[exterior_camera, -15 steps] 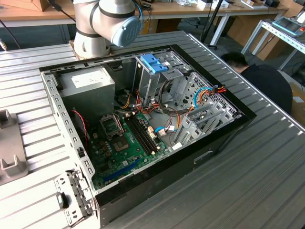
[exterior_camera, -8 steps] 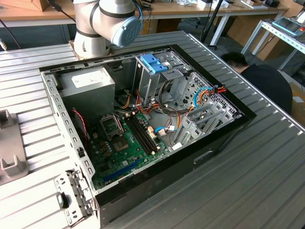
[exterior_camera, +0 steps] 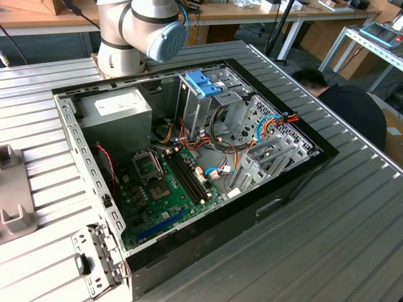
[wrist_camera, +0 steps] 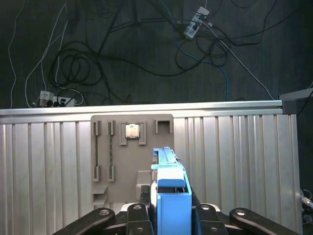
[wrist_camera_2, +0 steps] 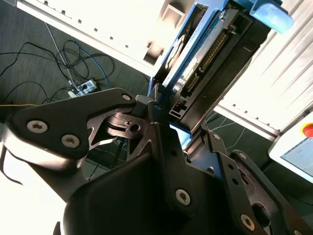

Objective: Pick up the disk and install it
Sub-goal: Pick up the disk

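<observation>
The flat grey metal disk point(wrist_camera: 172, 196) in its light blue plastic carrier sits edge-on in my black gripper point(wrist_camera: 171, 218), jaws closed tight on it. It hangs over the grey slotted fixture plate point(wrist_camera: 117, 161) on the ribbed aluminium table point(wrist_camera: 234, 156). I judge it rigid, fairly heavy and shock-sensitive. Best held by the carrier, clear of the connector pins point(wrist_camera_2: 215, 46).

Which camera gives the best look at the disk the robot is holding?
The second wrist view: the disk shows a broad side, connector pins and blue carrier, clamped in the gripper. The first wrist view shows the disk edge-on, mostly blue carrier.
</observation>
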